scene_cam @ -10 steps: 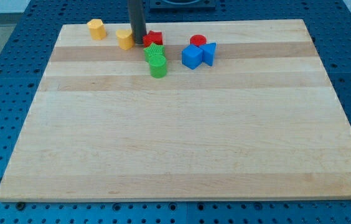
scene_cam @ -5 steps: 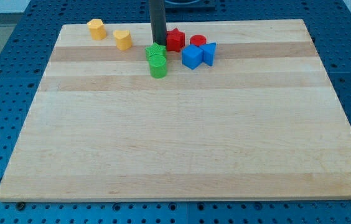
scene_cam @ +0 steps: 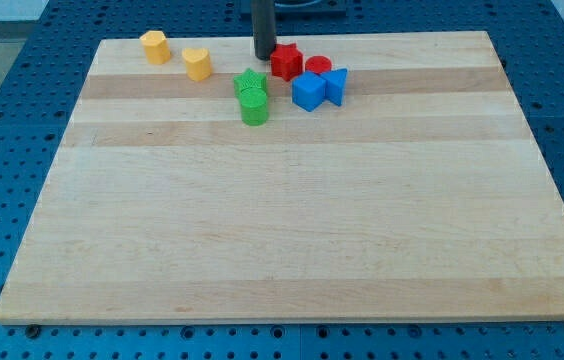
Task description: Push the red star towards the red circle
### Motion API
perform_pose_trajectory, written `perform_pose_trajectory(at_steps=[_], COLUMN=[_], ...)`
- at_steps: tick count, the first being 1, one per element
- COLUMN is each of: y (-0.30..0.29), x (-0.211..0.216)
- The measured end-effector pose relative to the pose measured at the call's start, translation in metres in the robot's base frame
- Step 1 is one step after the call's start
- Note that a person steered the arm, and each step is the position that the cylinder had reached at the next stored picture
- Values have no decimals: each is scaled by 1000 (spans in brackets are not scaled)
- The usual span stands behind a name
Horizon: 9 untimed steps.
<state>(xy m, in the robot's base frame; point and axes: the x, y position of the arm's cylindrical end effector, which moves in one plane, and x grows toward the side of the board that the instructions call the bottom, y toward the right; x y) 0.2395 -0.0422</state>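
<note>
The counter (scene_cam: 292, 230), a pale board of glued wood strips with visible grain and a smooth matt face, lies on a blue perforated base (scene_cam: 2, 120); its flatness suits sliding rather than lifting.

The tool is a straight dark rod with no jaws, so it neither opens nor closes and grips nothing. My tip (scene_cam: 263, 57) stands near the view's top edge of the counter, just to the view's left of the red star, close enough that contact cannot be ruled out. Standing on that side, it can drive the star towards the view's right.

The blue blocks, a cube-like blue block (scene_cam: 308, 91) and a blue triangular block (scene_cam: 335, 84), touch each other just below the red circle. They appear as solid, hard plastic.

The red star (scene_cam: 285, 62) sits at the view's top centre, just beside the red circle (scene_cam: 318, 67), which lies to its right and slightly lower; a narrow gap or light contact cannot be told apart. The push appears nearly complete.

The green star (scene_cam: 250, 82) and the green cylinder (scene_cam: 254, 106) form a touching pair below and left of the red star.

Two yellow blocks, one (scene_cam: 155, 46) faceted, the other (scene_cam: 197, 63) of unclear shape, lie apart at the view's upper left.
</note>
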Motion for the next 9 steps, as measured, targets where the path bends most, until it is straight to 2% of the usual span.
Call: perform_pose_trajectory(at_steps=[2, 6, 8, 9], y=[24, 22, 20, -3], x=[23, 20, -21, -42])
